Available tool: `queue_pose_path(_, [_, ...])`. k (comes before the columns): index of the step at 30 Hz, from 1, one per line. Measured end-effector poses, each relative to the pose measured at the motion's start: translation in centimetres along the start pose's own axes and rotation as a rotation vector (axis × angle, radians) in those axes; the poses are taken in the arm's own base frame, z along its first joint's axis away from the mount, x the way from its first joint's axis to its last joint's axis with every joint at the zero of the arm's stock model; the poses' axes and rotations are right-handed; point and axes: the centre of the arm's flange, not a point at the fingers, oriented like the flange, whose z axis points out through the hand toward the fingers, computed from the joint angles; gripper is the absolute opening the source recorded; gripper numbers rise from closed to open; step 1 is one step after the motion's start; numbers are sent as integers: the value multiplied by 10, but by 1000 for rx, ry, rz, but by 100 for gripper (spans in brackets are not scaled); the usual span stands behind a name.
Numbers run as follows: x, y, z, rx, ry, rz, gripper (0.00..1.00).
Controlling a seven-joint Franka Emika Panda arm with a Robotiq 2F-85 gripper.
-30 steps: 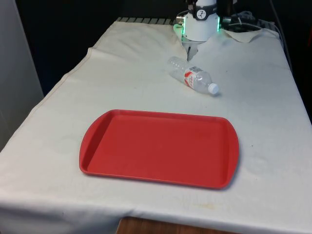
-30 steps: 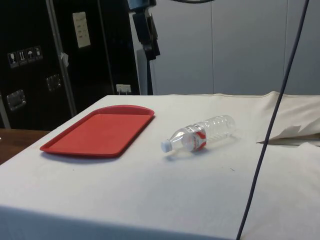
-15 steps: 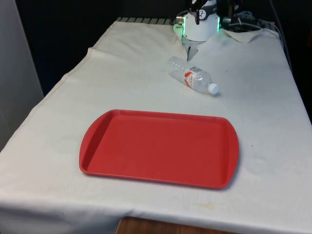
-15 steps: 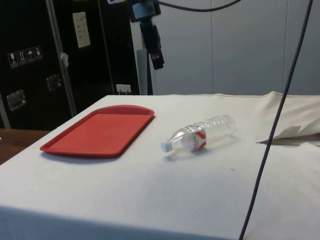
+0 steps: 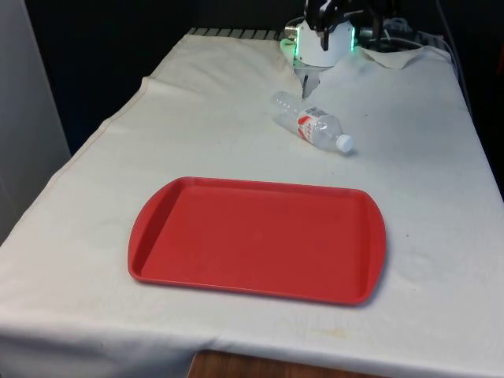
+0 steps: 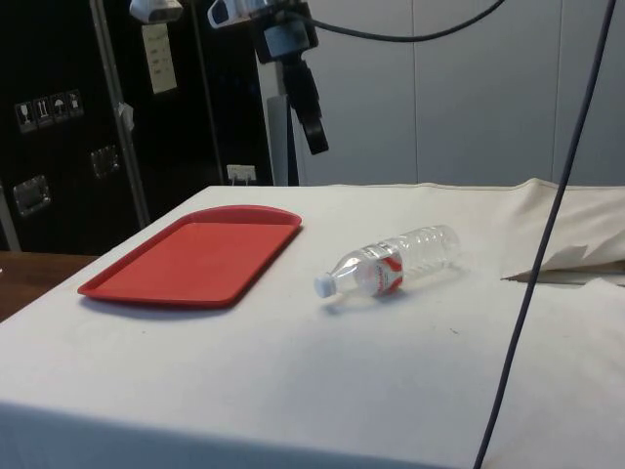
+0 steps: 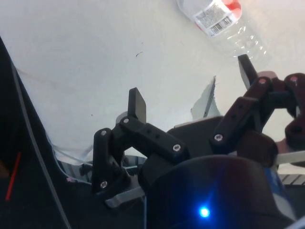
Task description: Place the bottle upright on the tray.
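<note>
A clear plastic bottle (image 5: 313,122) with a red-and-white label and a white cap lies on its side on the white cloth, beyond the tray's far edge. From the side the bottle (image 6: 393,262) points its cap towards the table's near edge. The red tray (image 5: 257,239) sits flat with nothing on it, also seen as a tray (image 6: 195,252) at the side view's left. My gripper (image 6: 316,135) hangs high above the table, between tray and bottle, tilted. In the wrist view the gripper (image 7: 190,86) is open with nothing between its fingers, and the bottle (image 7: 221,24) lies beyond them.
The robot's white base (image 5: 321,46) stands just behind the bottle. A dark cable (image 6: 545,225) hangs across the side view's right. Folded cloth (image 6: 576,262) bunches at that table edge.
My gripper has come down and shifted towards the bottle's side of the table. Bottle and tray have not moved.
</note>
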Motion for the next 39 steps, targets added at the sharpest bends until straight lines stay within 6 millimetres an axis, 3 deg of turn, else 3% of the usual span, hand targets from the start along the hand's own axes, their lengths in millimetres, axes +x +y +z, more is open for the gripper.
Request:
queue_pose_path(13, [2, 0, 4, -2, -10, -8, 100])
queue_pose_path(39, [13, 1, 57, -59, -120, -47, 100])
